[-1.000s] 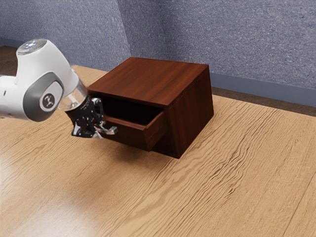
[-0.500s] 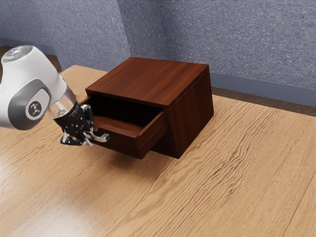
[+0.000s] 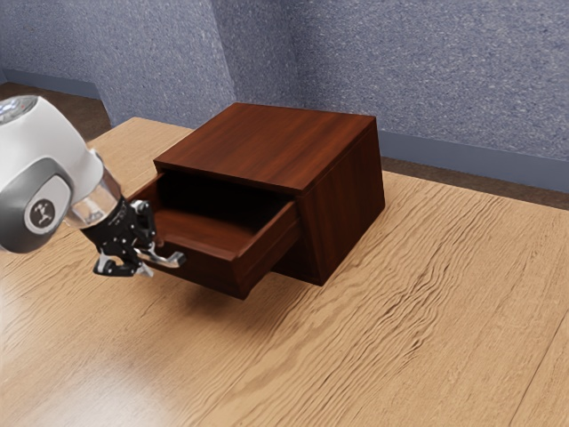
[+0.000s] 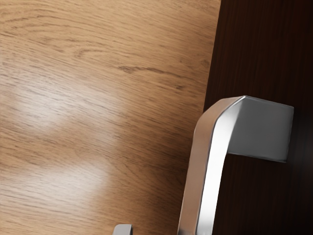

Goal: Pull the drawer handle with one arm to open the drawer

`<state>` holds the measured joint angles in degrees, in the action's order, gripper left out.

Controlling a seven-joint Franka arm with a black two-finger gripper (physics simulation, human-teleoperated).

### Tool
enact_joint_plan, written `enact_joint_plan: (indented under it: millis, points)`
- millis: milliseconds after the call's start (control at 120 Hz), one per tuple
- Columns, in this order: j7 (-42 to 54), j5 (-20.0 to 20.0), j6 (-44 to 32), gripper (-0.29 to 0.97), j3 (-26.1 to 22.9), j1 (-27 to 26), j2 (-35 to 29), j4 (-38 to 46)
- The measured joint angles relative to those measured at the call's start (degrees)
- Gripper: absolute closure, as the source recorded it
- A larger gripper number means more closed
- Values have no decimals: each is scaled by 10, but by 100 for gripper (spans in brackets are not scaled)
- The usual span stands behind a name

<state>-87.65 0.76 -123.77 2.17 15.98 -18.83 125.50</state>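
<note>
At the handle [image 3: 169, 259], drawer [image 3: 258, 249] farther out

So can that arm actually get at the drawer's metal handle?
Looks like yes: its gripper sits right on the metal handle at the front of the partly open drawer, with nothing between them.

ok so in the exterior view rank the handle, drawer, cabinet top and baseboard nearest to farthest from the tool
1. handle, gripped in the tool.
2. drawer, pulled out, just toward the exterior view's right.
3. cabinet top, above and behind the drawer.
4. baseboard, along the far wall.
</note>
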Motion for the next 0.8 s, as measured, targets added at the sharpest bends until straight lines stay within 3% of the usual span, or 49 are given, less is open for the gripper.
enact_joint_plan:
  millis: [408,558,692,750,800]
  points:
    - [0,0,-2,66,0,7,-36,33]
    - [5,0,-3,34,8,3,-50,34]
    - [8,3,6,18,9,-5,-86,30]
    - [9,4,30,13,9,-25,-91,-19]
    - [9,4,79,10,10,-50,-72,-112]
